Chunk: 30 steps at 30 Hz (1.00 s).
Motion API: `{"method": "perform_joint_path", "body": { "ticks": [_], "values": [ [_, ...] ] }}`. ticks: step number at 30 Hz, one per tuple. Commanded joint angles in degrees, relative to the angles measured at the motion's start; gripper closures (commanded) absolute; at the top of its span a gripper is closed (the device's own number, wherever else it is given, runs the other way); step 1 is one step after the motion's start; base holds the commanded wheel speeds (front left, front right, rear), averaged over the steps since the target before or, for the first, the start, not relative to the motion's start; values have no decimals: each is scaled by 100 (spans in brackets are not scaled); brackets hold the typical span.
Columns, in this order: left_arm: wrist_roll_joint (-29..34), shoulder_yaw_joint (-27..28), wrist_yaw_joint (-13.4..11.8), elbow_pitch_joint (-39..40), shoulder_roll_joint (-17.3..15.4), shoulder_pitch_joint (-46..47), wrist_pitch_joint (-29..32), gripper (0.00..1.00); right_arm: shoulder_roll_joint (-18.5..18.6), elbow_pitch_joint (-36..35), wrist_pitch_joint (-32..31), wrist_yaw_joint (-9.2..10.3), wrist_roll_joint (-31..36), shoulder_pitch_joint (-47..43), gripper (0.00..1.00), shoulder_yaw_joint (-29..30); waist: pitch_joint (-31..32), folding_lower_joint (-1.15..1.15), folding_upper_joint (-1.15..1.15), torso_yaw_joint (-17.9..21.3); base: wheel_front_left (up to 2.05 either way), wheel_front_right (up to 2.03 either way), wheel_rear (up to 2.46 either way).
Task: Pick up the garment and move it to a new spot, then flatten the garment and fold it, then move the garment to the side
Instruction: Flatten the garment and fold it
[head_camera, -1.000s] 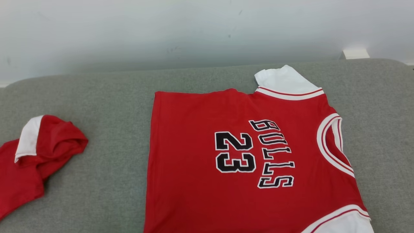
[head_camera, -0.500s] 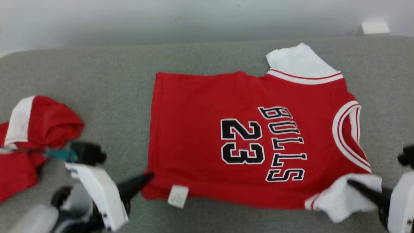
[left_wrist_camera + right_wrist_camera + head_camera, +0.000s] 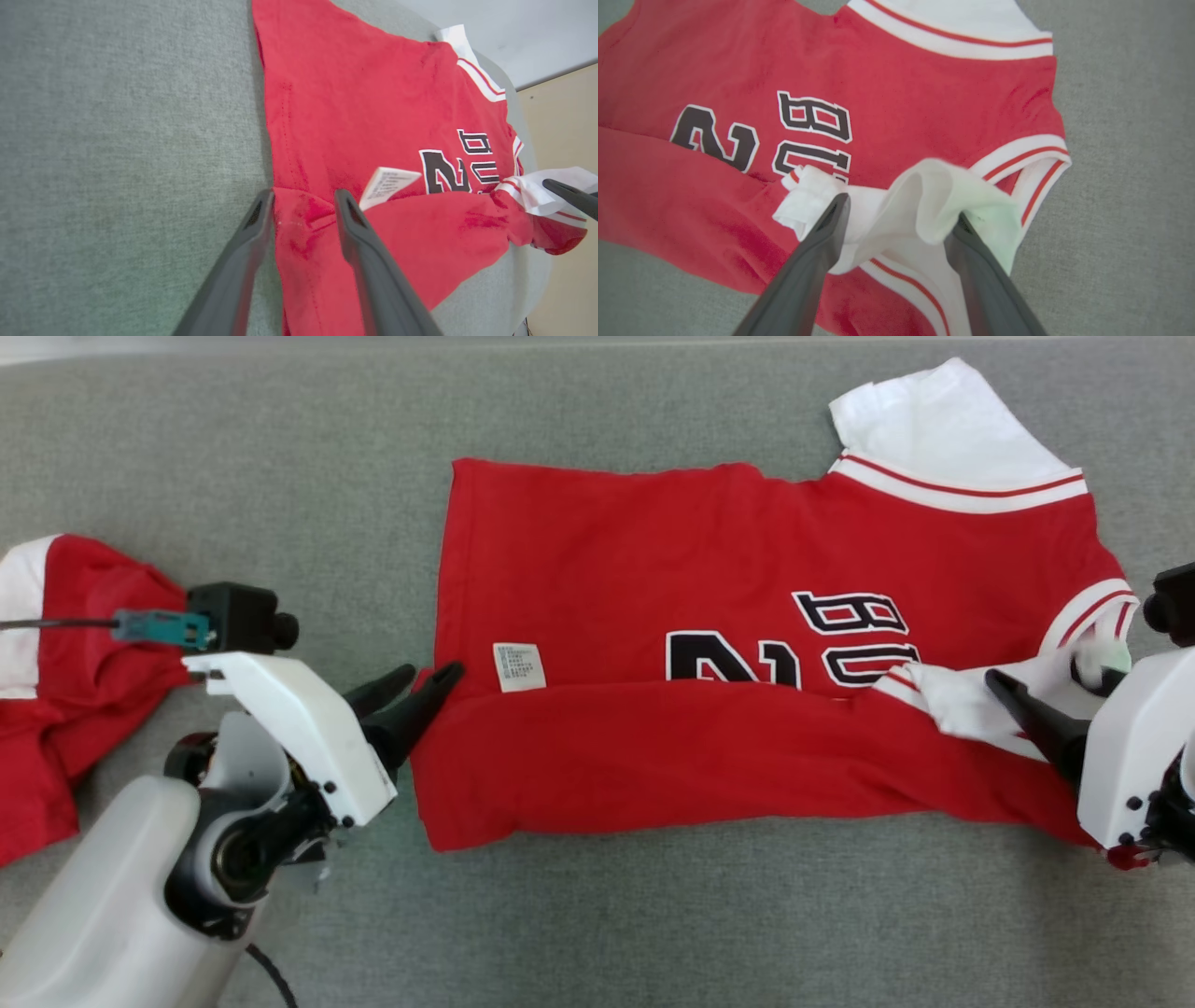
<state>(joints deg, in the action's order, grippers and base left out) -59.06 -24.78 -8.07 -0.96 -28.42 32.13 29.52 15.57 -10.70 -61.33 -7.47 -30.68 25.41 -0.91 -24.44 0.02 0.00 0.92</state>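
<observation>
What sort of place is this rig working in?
Probably an indoor garment-folding test station, though that's not certain: a grey fabric-padded surface serves as the bench, there is a plain pale wall beyond it, and a red jersey and a second red garment are laid out.

Plain indoor room, grey upholstered surface [image 3: 280, 448], bare pale wall [image 3: 514, 28], beige panel [image 3: 570, 140] beside it

Grey cloth-covered counter [image 3: 597, 915] in soft, even light, pale wall [image 3: 514, 37] behind.
The counter's woven cover is a flecked grey-green and lies smooth, with no hard shadows on it. In the left wrist view its far edge curves round and drops away. Beyond that edge stands a plain whitish wall, with a flat beige panel [image 3: 565, 140] below it. In the head view a narrow pale strip [image 3: 56, 345] runs along the top left.
</observation>
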Motion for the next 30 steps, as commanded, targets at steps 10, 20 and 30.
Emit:
{"method": "perform_joint_path", "body": {
  "ticks": [10, 20, 30],
  "values": [
    [161, 369, 24, 647, -298, -1405, -1048, 0, 333, -234, 1086, -2, -16, -945, 0, -36, 719, -2, 0, 346, 0, 0, 0],
    [423, 46, -92, 1083, -334, -2386, -1305, 0, 701, -53, 1729, -2, 486, -1788, 0, -148, 483, -2, 0, 323, 0, 0, 0],
    [434, -206, 277, 612, -53, -1818, -1262, 0, 686, 531, 2217, -2, 451, -1378, 0, -573, 212, -2, 0, 253, 0, 0, 0]
  ]
}}
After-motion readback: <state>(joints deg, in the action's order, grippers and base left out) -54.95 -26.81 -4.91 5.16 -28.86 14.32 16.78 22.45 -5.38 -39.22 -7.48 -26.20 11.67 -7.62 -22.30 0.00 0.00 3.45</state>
